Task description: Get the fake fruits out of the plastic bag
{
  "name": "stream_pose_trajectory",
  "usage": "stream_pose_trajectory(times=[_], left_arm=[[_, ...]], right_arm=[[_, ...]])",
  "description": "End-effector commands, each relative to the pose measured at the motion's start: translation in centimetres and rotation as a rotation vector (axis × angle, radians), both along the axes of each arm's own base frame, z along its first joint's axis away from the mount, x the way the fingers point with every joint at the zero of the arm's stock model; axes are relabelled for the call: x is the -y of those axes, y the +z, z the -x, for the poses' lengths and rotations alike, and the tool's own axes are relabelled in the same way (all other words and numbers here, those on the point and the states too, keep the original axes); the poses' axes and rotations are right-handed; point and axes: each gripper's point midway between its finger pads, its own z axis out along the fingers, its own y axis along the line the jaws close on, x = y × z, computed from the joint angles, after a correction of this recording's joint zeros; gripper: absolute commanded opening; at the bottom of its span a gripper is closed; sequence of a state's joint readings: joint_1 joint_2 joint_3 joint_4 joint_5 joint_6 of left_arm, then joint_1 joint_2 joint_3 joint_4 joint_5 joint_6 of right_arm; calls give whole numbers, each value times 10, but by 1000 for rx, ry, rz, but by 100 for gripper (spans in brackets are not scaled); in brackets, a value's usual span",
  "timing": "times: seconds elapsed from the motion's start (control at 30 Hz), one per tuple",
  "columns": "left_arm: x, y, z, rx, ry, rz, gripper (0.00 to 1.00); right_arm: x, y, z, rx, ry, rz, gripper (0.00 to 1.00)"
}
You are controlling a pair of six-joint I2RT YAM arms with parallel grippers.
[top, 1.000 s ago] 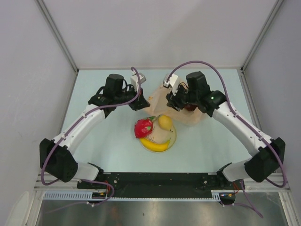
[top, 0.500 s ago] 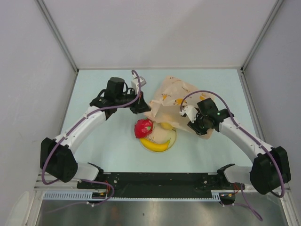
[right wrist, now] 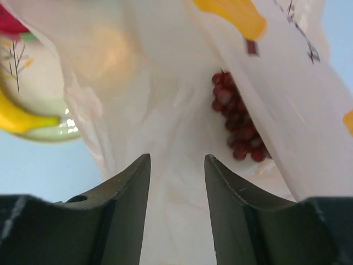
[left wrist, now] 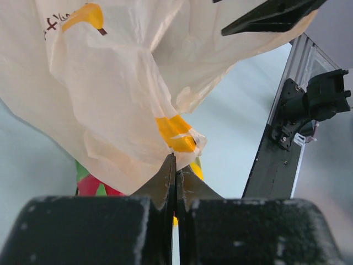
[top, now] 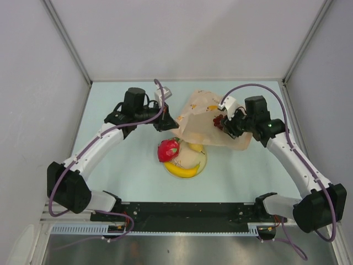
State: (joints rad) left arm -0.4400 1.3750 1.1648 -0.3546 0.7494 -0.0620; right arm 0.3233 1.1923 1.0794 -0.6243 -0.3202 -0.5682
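We look down on a pale blue-green table point(top: 110, 116) closed in by plain grey walls point(top: 182, 38), with a cream plate point(top: 204, 161) as our marker. On the plate a banana point(top: 181, 171) lies along the near rim, its long axis crosswise and its tips curling toward the far side. A red fruit point(top: 168, 150) with a green top sits at the left rim, and a yellow pear at the far rim. The plastic bag point(top: 198, 113) spreads just beyond the plate, its long axis crosswise too and its near edge draped over the far rim and part of the pear. Inside it, beyond the plate's right side, a grape bunch point(right wrist: 238, 118) shows dark red through the film. The left arm point(top: 99, 141) comes from the plate's near left, elbow bowed outward and wrist turned in toward the far-left rim. The left gripper point(left wrist: 175, 168) is pinched fully closed on a crumpled bag edge beside an orange patch. The right arm point(top: 292, 160) arcs in from the near right to beyond the far-right rim, wrist turned inward toward the bag. The right gripper point(right wrist: 176, 165) is about half open over the film — nothing is held between its fingers, and the grapes lie just past them.
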Motion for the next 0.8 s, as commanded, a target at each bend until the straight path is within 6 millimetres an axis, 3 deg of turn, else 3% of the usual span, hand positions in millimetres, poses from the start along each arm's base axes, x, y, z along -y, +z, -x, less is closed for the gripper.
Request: stream_pose_trajectory(times=[0.0,0.03,0.07,0.17,0.2,0.33,0.4,0.5,0.63,0.77], left_arm=[[6,35,-7,116,-53,34,0],[6,35,-6,114,-54,34,0],[7,36,-6,115,-54,40,0],[7,34,-4,107,-55,46,0],[6,32,-2,105,-54,44,0],[2,29,-2,110,-43,36,0],[2,26,-3,105,-39,33,0],[2,25,-6,100,-33,31,0],[2,21,-12,92,-22,21,0],[0,18,-13,89,-13,14,0]], right_arm=[[-24,17,-26,60,29,-60,47],[-24,6,-27,40,22,-22,42],[-22,-21,-26,-22,11,73,39],[-5,-58,-10,-148,14,149,33],[1,-74,1,-186,21,166,33],[16,-104,47,-346,105,256,33],[14,-100,52,-345,133,250,31],[5,-85,37,-260,156,234,29],[-22,-48,-18,-61,125,171,31],[-45,-43,-57,51,108,189,37]])
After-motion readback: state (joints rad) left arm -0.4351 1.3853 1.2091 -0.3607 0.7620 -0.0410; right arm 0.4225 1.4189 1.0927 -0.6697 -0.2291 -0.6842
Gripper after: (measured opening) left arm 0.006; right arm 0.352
